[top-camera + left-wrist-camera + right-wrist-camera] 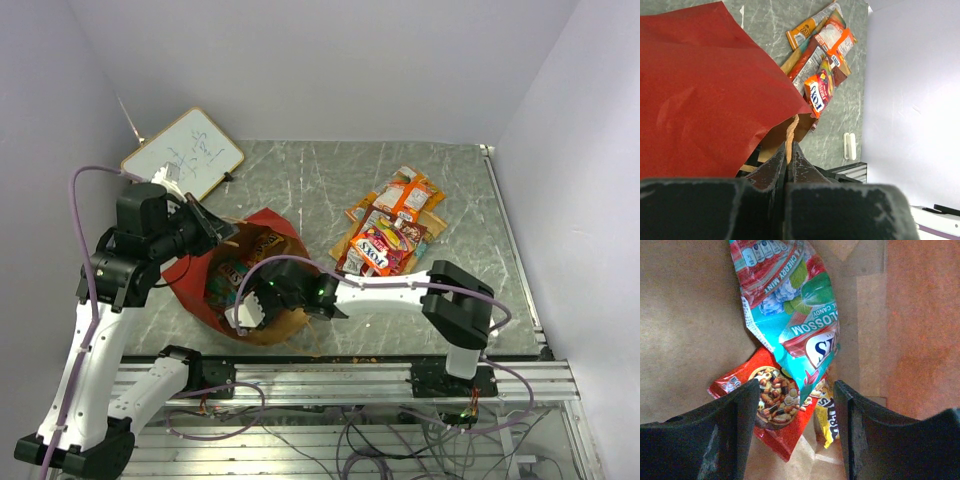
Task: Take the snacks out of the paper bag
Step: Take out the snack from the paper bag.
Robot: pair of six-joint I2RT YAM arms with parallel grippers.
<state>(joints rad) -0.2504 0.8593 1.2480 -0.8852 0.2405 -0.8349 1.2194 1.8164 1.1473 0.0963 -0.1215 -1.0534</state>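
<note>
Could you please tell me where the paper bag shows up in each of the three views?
Top: the bag lies lower left of centre.
Left wrist: the bag's red outside fills the upper left.
Right wrist: the bag's brown inside fills the frame behind packets.
Landmark: the snack pile on the table, also at upper middle in the left wrist view; not in the right wrist view.

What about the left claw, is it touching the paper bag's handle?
Touching. In the left wrist view the left gripper is shut, pinching the tan handle of the paper bag between its fingers.
</note>
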